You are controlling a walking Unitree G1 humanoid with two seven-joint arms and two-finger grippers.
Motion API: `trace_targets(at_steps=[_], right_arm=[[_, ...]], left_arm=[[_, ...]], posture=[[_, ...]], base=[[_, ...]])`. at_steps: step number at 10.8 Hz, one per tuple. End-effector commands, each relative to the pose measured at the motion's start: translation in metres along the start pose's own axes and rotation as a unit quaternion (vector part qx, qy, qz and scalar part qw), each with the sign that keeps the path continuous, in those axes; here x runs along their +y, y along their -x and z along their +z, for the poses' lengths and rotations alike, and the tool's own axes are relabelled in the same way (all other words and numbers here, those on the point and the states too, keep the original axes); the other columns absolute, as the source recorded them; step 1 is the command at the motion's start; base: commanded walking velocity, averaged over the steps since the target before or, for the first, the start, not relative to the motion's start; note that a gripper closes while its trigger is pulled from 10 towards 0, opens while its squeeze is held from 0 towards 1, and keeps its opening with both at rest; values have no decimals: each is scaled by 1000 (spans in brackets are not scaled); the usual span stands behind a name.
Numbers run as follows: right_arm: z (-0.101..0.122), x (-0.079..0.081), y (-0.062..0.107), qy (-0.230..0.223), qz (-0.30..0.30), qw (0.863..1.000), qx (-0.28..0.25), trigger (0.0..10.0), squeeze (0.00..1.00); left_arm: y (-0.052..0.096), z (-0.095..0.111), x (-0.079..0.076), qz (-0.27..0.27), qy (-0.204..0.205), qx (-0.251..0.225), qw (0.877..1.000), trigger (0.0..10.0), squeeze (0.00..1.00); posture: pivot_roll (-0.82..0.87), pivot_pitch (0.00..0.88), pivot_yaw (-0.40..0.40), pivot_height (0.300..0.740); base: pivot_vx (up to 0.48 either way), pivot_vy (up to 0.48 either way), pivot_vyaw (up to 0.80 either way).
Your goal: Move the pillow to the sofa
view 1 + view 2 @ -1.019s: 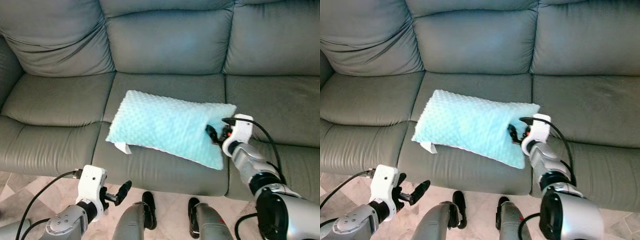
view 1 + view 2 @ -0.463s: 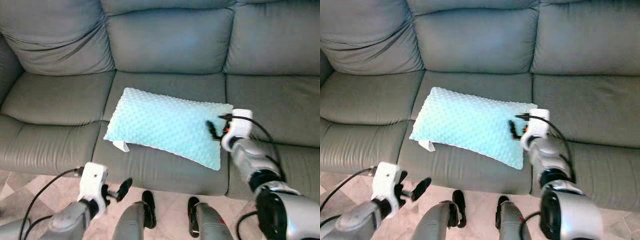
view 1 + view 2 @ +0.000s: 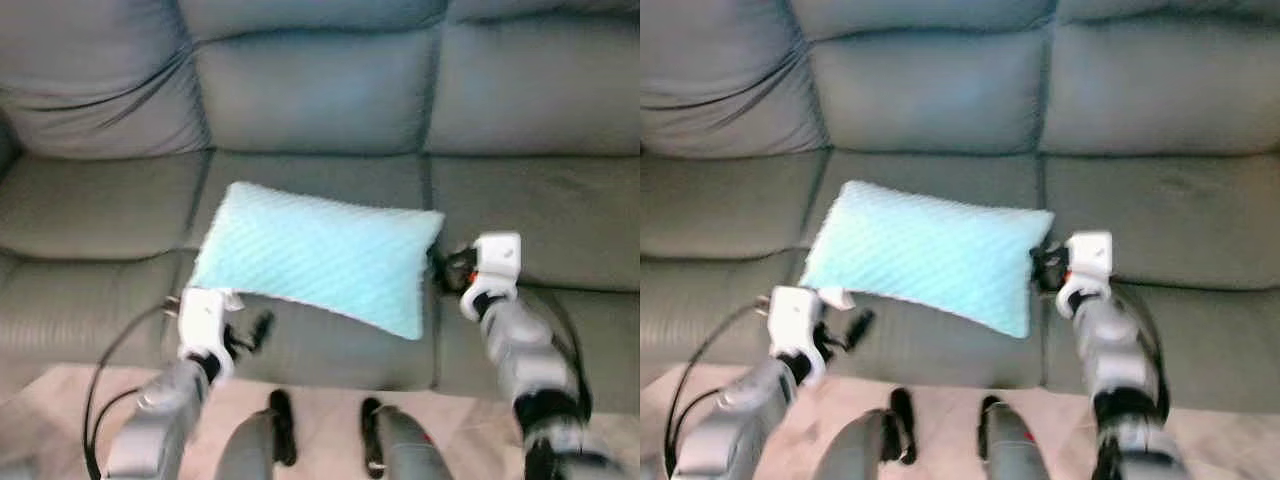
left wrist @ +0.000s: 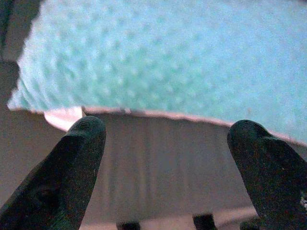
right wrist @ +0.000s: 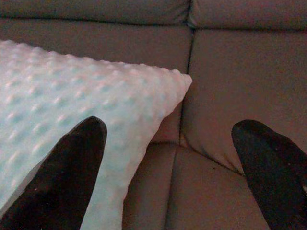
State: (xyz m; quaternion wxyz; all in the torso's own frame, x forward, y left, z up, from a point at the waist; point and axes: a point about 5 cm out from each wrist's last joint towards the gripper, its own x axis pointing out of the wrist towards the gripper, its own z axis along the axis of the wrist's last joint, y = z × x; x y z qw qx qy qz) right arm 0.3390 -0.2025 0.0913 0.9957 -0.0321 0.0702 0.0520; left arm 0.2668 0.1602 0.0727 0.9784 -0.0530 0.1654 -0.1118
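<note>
Left eye view: pillow lies on the sofa middle seat; right gripper beside its corner and left gripper, jaws released, should back straight away without snagging it

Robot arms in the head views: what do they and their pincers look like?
Both arms are silver-grey with dark joint bands. Each wrist carries a white boxy block, and a black cable loops from it. The left pincer and right pincer each have two long black fingers, rounded at the tips in the wrist views.
</note>
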Motion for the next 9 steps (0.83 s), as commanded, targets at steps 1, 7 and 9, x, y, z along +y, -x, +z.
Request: trace_targets(at_steps=[1, 7, 9], right_arm=[[-3, 9, 6, 2, 4, 1000, 0, 10000, 0], [-2, 52, 21, -49, 21, 999, -2, 10000, 0], [3, 53, 21, -46, 23, 999, -9, 10000, 0]], left_arm=[[0, -10, 14, 41, 12, 9, 999, 10000, 0], [-41, 25, 19, 89, 19, -80, 993, 10000, 0], [-42, 27, 29, 118, 34, -88, 989, 10000, 0]], posture=[[-132, 171, 39, 740], [-141, 0, 30, 740], [-144, 0, 35, 740]], base=[[0, 0, 0], [0, 0, 0], [0, 0, 0]])
